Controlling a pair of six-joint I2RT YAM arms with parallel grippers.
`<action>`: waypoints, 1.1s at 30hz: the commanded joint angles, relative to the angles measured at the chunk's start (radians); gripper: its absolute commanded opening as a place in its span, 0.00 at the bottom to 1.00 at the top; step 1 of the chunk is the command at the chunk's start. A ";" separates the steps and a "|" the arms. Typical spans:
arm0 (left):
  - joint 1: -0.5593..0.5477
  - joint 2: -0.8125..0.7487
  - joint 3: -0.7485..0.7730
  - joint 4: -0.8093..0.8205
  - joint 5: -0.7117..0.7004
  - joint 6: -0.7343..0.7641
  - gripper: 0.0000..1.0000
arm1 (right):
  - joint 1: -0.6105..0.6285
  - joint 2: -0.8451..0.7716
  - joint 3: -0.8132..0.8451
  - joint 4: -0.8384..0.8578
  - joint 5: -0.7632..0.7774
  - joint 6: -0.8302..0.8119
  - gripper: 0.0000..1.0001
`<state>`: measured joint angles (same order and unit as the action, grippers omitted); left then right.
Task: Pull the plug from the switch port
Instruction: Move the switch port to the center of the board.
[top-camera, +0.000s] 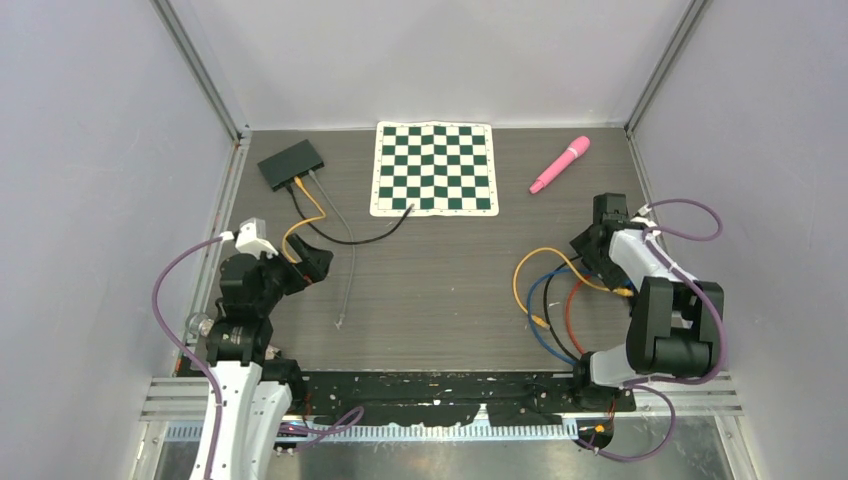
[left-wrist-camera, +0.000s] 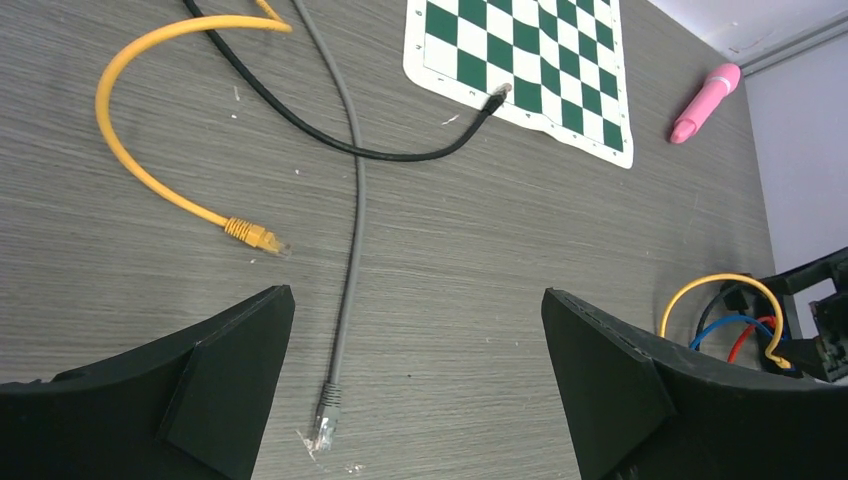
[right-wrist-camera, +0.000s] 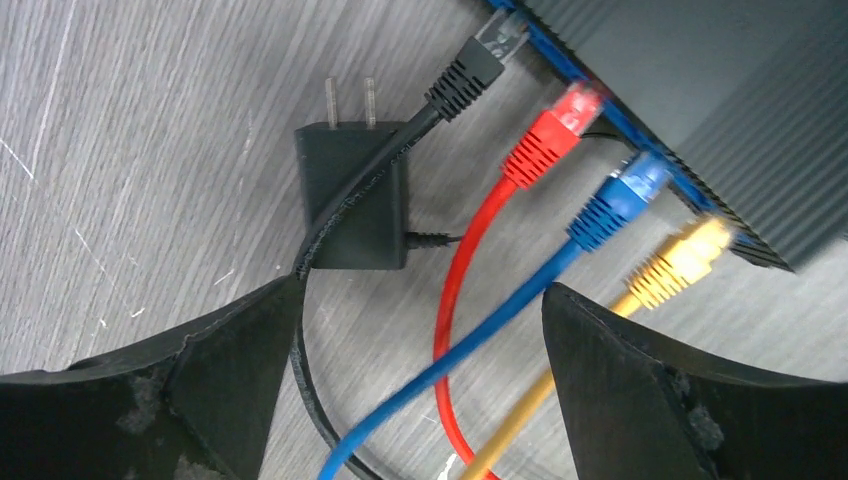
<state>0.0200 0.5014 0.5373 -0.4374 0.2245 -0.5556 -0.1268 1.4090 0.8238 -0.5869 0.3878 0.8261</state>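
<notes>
Both pairs of jaws stand wide apart, nothing held in either.

From above: the left gripper (top-camera: 308, 265) hangs near the left edge, over loose cables running from a second switch (top-camera: 291, 163) in the far-left corner. The right gripper (top-camera: 597, 238) is low by the right edge, above yellow, blue and red loops. The switch it faces is hidden under it in this view.

Left wrist: its fingers (left-wrist-camera: 230, 370) are spread over bare table, with a grey cable (left-wrist-camera: 350, 250) ending loose between them. Nothing to pull there.

Right wrist, and here's the action: the switch (right-wrist-camera: 700, 90) fills the top right, with four plugs seated in a row along its edge: black plug (right-wrist-camera: 465, 75), red plug (right-wrist-camera: 545, 140), blue plug (right-wrist-camera: 610, 205), yellow plug (right-wrist-camera: 680, 262). The red and blue leads run down between the open fingers (right-wrist-camera: 200, 400). A power adapter (right-wrist-camera: 350, 195) lies under the black lead.

Which plug is meant, I can't tell; red and blue sit most central.

Handling call: any of these plugs is light, a hard clip end with a ribbed rubbery boot, on a soft lead. Pinch the boot, not the lead, which would only bend. The switch looks light too and may slide along with the pull.
</notes>
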 joint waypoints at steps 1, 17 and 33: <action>0.003 -0.017 0.002 0.047 0.006 0.017 0.99 | -0.004 0.060 0.006 0.094 -0.108 -0.050 0.97; 0.003 -0.017 0.021 0.010 -0.033 0.050 0.99 | 0.316 0.141 0.075 0.131 -0.224 -0.395 0.91; 0.004 -0.028 0.024 -0.015 -0.050 0.069 0.99 | 0.596 -0.086 -0.007 0.058 -0.207 -0.522 0.97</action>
<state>0.0200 0.4896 0.5377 -0.4633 0.1829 -0.5114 0.4500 1.4189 0.7704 -0.4713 0.1398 0.3195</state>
